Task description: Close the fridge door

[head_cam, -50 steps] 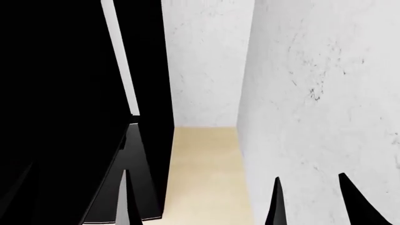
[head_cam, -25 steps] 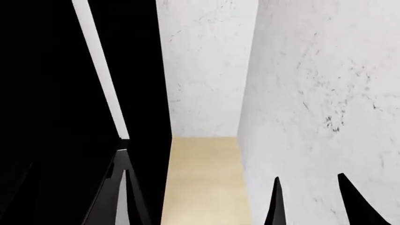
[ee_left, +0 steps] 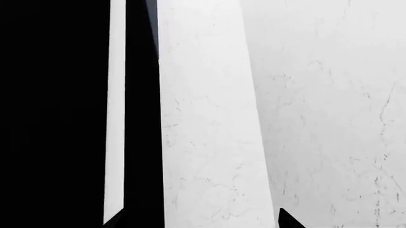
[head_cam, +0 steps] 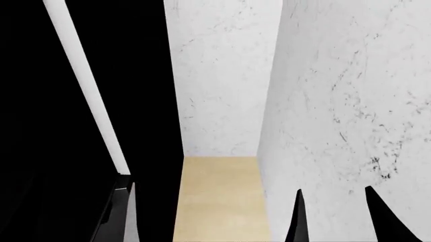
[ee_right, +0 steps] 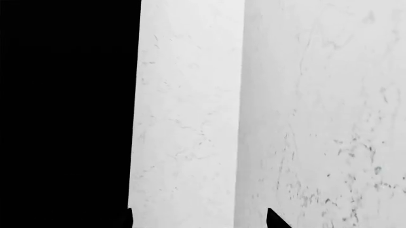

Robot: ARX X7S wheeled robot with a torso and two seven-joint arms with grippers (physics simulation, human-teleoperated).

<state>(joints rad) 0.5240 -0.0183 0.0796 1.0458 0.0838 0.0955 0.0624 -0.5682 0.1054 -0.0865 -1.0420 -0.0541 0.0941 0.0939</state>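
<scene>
The fridge door (head_cam: 40,126) fills the left of the head view as a glossy black face with a long pale bar handle (head_cam: 88,91). In the left wrist view the fridge door (ee_left: 51,114) and its handle (ee_left: 114,118) show again. My left gripper (ee_left: 199,221) is open, with only its two dark tips showing and nothing between them. In the right wrist view the fridge door (ee_right: 63,114) is a plain black area. My right gripper (ee_right: 199,219) is open and empty too. Its fingers (head_cam: 296,219) rise at the lower right of the head view, clear of the door.
A white marbled wall (head_cam: 350,101) stands close on the right and another white wall (head_cam: 222,75) closes the far end. A narrow strip of beige floor (head_cam: 219,201) runs between the black front and the right wall. A dark glossy edge (head_cam: 116,217) shows below the handle.
In the head view the handle has slid left and its lower end has dropped. The floor's far edge sits lower in the picture. The right gripper tips hold the same place in the frame.
</scene>
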